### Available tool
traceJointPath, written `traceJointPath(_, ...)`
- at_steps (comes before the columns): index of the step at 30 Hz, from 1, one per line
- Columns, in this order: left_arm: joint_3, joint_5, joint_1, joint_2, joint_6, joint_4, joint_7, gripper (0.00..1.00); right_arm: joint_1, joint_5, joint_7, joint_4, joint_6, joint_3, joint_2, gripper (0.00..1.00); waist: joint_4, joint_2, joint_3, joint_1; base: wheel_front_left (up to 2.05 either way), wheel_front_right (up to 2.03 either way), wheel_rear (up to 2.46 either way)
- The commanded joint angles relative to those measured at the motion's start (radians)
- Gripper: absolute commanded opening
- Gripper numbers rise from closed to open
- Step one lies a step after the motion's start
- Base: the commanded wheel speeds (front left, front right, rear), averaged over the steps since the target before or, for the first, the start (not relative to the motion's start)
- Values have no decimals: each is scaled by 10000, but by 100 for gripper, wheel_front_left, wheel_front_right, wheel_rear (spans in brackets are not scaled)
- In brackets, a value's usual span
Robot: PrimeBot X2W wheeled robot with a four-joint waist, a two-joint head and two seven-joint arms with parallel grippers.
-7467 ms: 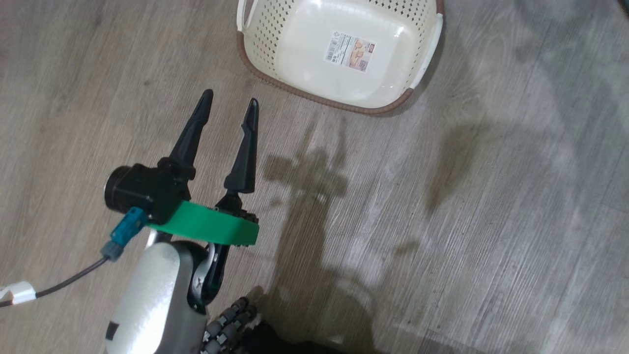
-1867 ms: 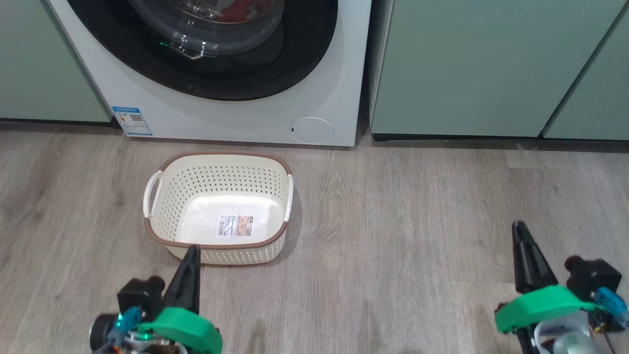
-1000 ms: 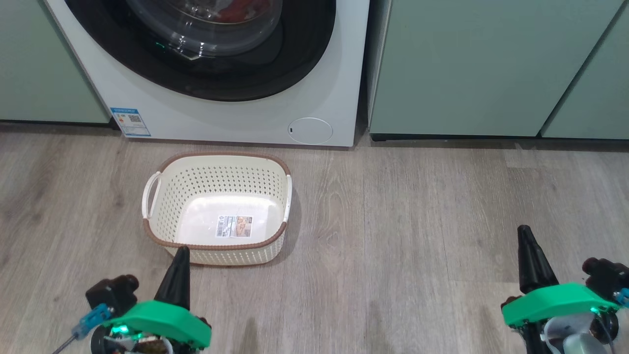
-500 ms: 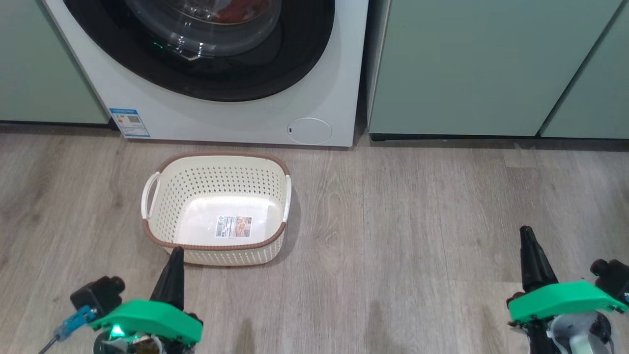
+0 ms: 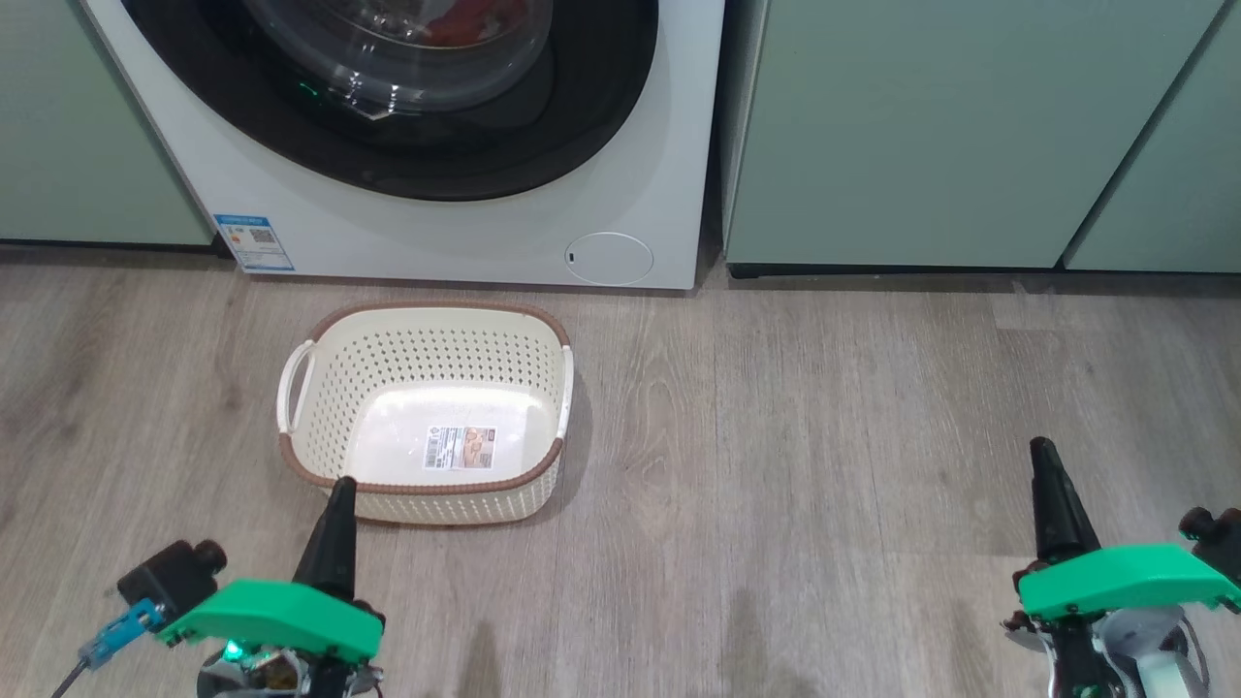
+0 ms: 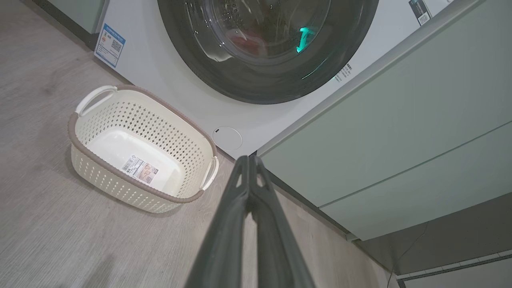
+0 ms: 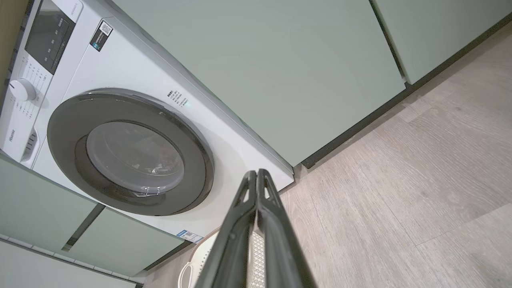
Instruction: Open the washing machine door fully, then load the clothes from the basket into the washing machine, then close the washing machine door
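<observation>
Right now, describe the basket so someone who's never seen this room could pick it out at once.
Start at the white washing machine between the pale green cabinets. On the wood floor just in front of it sits the basket. Unlike its smooth neighbours, it is cream and perforated, with a brown rim, white side handles and a label on its bottom.

Washing machine [image 5: 456, 237]: white front-loader, blue-edged sticker low on its front. Door [image 5: 591, 126]: glossy black rim, clear glass bowl, shut flush. Clothes [image 5: 470, 12]: red fabric visible behind the glass, inside. Basket [image 5: 436, 354]: cream, perforated, brown rim, upright just before the machine, bottom bare, label showing.
</observation>
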Motion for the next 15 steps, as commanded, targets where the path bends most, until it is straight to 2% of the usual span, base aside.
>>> traceJointPath(1,284,-307,-513,68,-54,-265,81,0,-492,316,97,-313,-1,68,-37,0,-3,0,0,0,0,0,0)
traceJointPath(15,518,-1893,-635,85,-174,-218,483,0,-593,1886,512,-304,-1,56,-41,0,-27,0,-4,0,0,0,0)
